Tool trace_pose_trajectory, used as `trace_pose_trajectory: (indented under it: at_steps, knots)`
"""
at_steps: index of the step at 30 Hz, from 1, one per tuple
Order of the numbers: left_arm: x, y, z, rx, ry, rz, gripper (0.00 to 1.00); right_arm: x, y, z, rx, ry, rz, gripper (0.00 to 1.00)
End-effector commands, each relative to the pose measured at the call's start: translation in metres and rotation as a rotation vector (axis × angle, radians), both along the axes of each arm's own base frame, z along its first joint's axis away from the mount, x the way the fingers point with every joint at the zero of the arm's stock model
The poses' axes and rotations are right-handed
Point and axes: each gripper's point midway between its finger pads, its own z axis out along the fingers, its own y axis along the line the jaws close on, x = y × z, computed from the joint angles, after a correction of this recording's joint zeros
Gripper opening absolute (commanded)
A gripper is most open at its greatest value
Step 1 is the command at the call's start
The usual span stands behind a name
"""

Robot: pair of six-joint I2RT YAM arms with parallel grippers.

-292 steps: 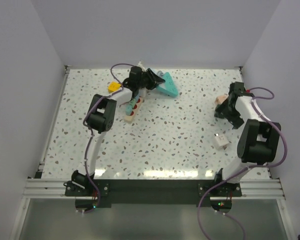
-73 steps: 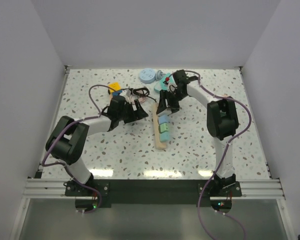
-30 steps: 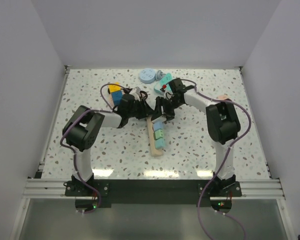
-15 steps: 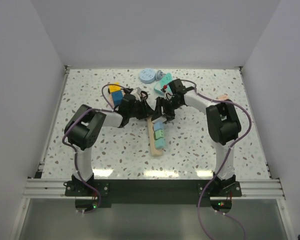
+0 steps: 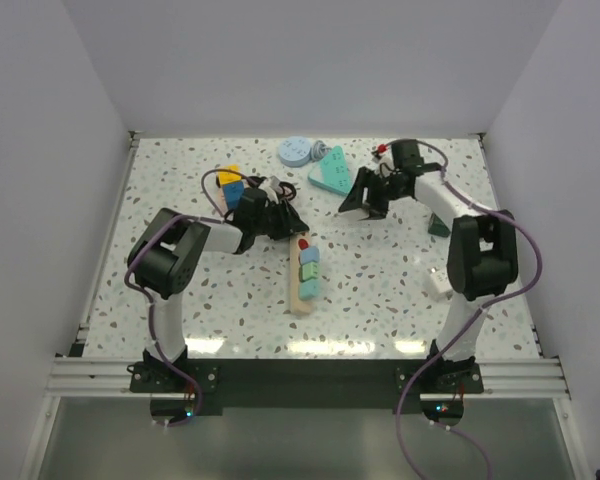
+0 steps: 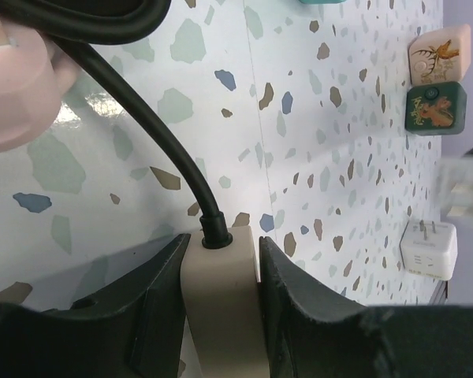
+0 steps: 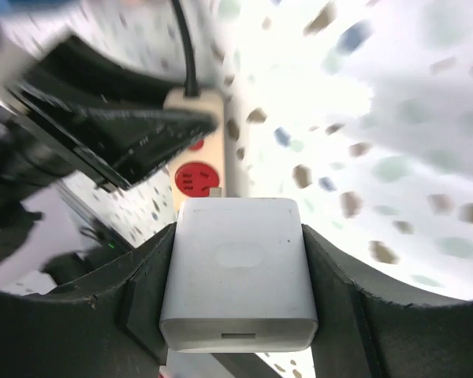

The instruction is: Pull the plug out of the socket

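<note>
The socket (image 5: 298,300) is a cream-beige strip lying mid-table, with a red outlet (image 5: 303,243) showing at its far end and small blue and green blocks further along it. My left gripper (image 5: 280,222) is shut on the strip's cord end (image 6: 221,299), one finger on each side, where the black cord (image 6: 142,126) comes out. The white plug (image 7: 236,272) sits between my right gripper's (image 7: 236,240) fingers, raised clear of the strip, with the bare red outlet (image 7: 193,178) visible beyond it. In the top view my right gripper (image 5: 360,200) hangs to the right of the strip.
A teal triangular block (image 5: 330,174) and a blue disc (image 5: 295,151) lie at the back. A yellow-and-blue block (image 5: 230,181) sits by the coiled cable. A white adapter (image 5: 438,282) and a dark green block (image 5: 438,225) lie at the right.
My right gripper has come away from the strip with the white plug, moving right and back. The red outlet is now uncovered. The left gripper still clamps the strip's end.
</note>
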Motion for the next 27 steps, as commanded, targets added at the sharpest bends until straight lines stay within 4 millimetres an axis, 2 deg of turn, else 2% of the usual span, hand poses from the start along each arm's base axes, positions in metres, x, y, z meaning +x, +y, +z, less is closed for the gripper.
trace_pose_trajectory:
  at_steps: [1,4,6,7,8,9,11,13,15,17,18,19,21,22,24,27]
  knots:
    - [-0.033,0.045,-0.075,0.235,0.158,0.013,0.00,0.009,-0.011,0.046,0.219,-0.062,0.018,0.00]
    - [-0.031,0.044,-0.070,0.228,0.146,0.013,0.00,0.020,-0.014,0.048,0.198,-0.095,-0.009,0.00]
    - [-0.029,0.043,-0.065,0.220,0.137,0.015,0.00,0.027,-0.030,0.042,0.109,-0.093,-0.060,0.00]
    - [-0.029,0.042,-0.063,0.211,0.136,0.013,0.00,0.043,-0.050,0.037,-0.015,-0.132,-0.124,0.00]
    - [-0.029,0.041,-0.061,0.205,0.133,0.013,0.00,0.050,-0.066,0.031,-0.103,-0.136,-0.172,0.00]
    - [-0.028,0.039,-0.057,0.196,0.127,0.009,0.00,0.050,-0.086,0.024,-0.181,-0.100,-0.219,0.00]
    - [-0.027,0.036,-0.051,0.176,0.119,0.002,0.00,0.062,-0.121,0.017,-0.315,-0.109,-0.319,0.00]
    - [-0.024,0.033,-0.041,0.158,0.100,-0.002,0.00,0.064,-0.153,0.008,-0.387,-0.074,-0.405,0.00]
    - [-0.023,0.030,-0.030,0.140,0.083,-0.007,0.00,0.058,-0.175,-0.006,-0.424,-0.009,-0.443,0.00]
    - [-0.021,0.029,-0.019,0.127,0.065,-0.004,0.00,0.048,-0.183,-0.012,-0.444,0.017,-0.435,0.00]
    - [-0.020,0.028,-0.015,0.122,0.058,-0.004,0.00,0.044,-0.198,-0.015,-0.464,0.030,-0.463,0.00]
    - [-0.019,0.027,-0.011,0.117,0.052,-0.004,0.00,0.033,-0.202,-0.023,-0.480,0.058,-0.459,0.00]
    - [-0.019,0.025,-0.002,0.100,0.043,-0.007,0.00,0.023,-0.212,-0.023,-0.485,0.060,-0.484,0.00]
    - [-0.019,0.025,0.000,0.095,0.039,-0.006,0.00,0.012,-0.215,-0.031,-0.492,0.093,-0.494,0.00]
    - [-0.019,0.022,0.008,0.076,0.028,-0.013,0.00,0.002,-0.223,-0.027,-0.500,0.096,-0.528,0.00]
    - [-0.019,0.020,0.011,0.063,0.024,-0.023,0.00,-0.015,-0.247,-0.034,-0.599,0.123,-0.599,0.00]
